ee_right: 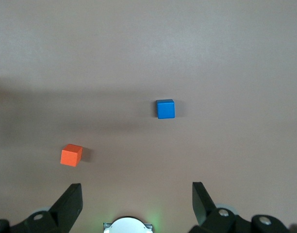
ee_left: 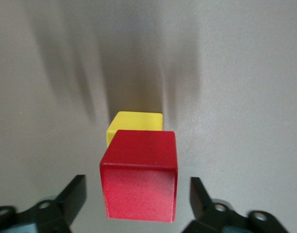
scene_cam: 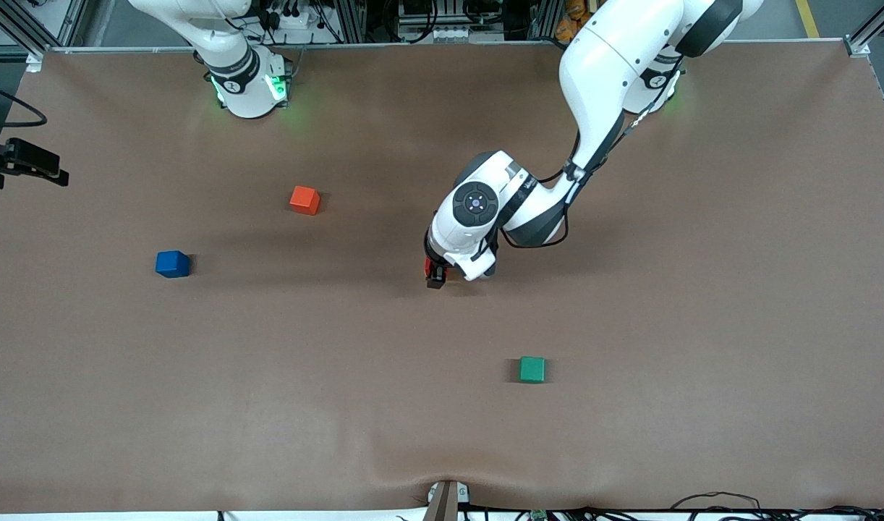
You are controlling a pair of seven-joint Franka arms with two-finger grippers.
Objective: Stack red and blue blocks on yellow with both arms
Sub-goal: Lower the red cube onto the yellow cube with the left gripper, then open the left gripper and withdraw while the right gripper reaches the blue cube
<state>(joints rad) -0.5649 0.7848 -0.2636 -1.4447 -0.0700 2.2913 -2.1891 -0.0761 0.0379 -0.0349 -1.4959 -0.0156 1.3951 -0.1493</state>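
The red block (ee_left: pixel 139 182) rests on top of the yellow cube (ee_left: pixel 136 121), of which only a strip shows in the left wrist view. My left gripper (ee_left: pixel 139 185) is open around the red block, with a gap between each finger and the block's sides. In the front view the left gripper (scene_cam: pixel 436 275) is low over the middle of the table, a sliver of the red block (scene_cam: pixel 428 268) shows at it, and the yellow cube is hidden. The blue block (scene_cam: pixel 173 264) (ee_right: pixel 165 108) lies toward the right arm's end. My right gripper (ee_right: pixel 137 191) hangs open and empty, high above the table.
An orange cube (scene_cam: pixel 304 200) (ee_right: pixel 71 155) sits farther from the front camera than the blue block. A green cube (scene_cam: pixel 532 369) lies nearer the front camera than the stack. The right arm's base (scene_cam: pixel 248 85) stands at the table's edge.
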